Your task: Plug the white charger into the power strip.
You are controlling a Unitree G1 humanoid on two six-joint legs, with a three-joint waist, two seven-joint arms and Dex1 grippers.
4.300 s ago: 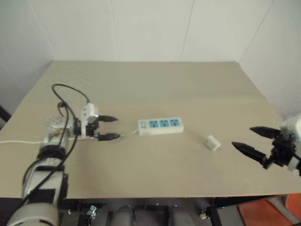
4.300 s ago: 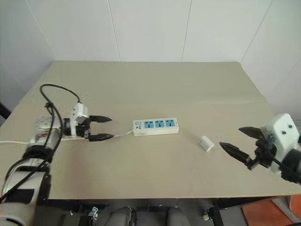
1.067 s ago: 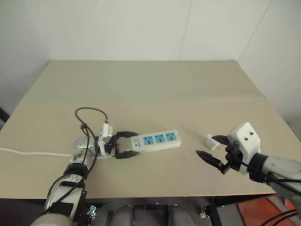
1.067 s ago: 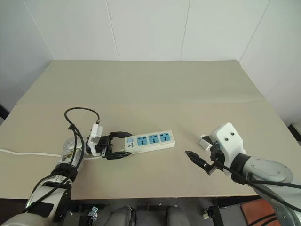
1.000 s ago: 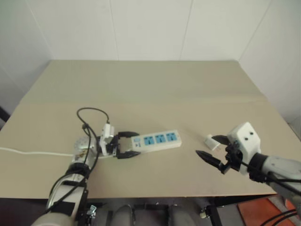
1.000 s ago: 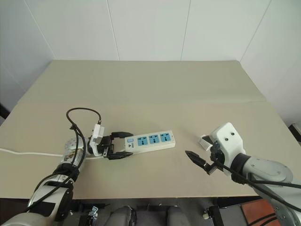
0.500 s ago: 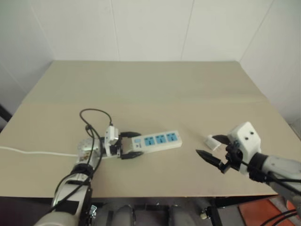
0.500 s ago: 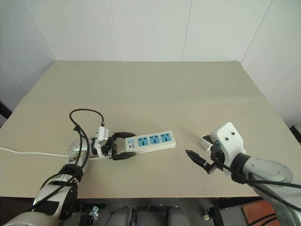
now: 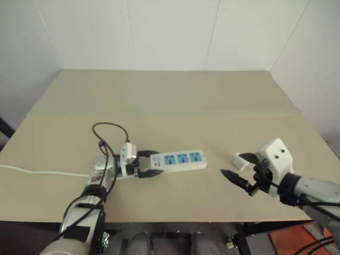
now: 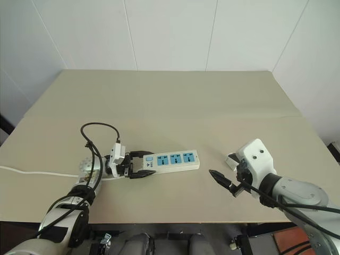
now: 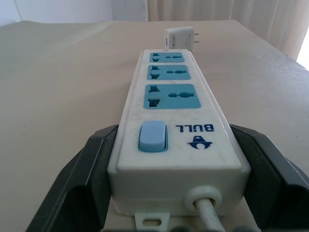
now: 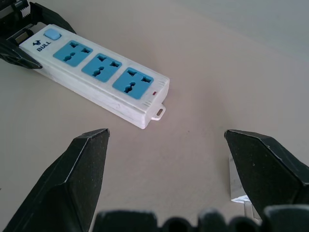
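- White plastic was what both tools had to deal with: the long white power strip with three blue sockets (image 9: 175, 160) lay on the tan tabletop (image 9: 175, 101), and the small white cube-shaped charger with metal prongs (image 9: 238, 159) lay well apart from it, on the robot's right.
- The left gripper (image 9: 150, 163) had its black fingers (image 11: 89, 169) standing either side of the strip's switch end; I could not tell whether they pressed it or only bracketed it.
- If that hold was loose, the strip could probably have swivelled or slid when the plug was pushed in.
- The right gripper (image 10: 227, 174) stood spread wide and empty, with the charger just beside one finger (image 12: 263, 166).
- A clumsy close there might have nudged the charger away or tipped it, leaving the prongs badly aimed.
- The thin white cable (image 9: 37, 172) ran off toward the table's left edge and could have tugged the strip.
- Room was generous: bare tabletop lay between strip and charger, though the front edge was fairly near both.
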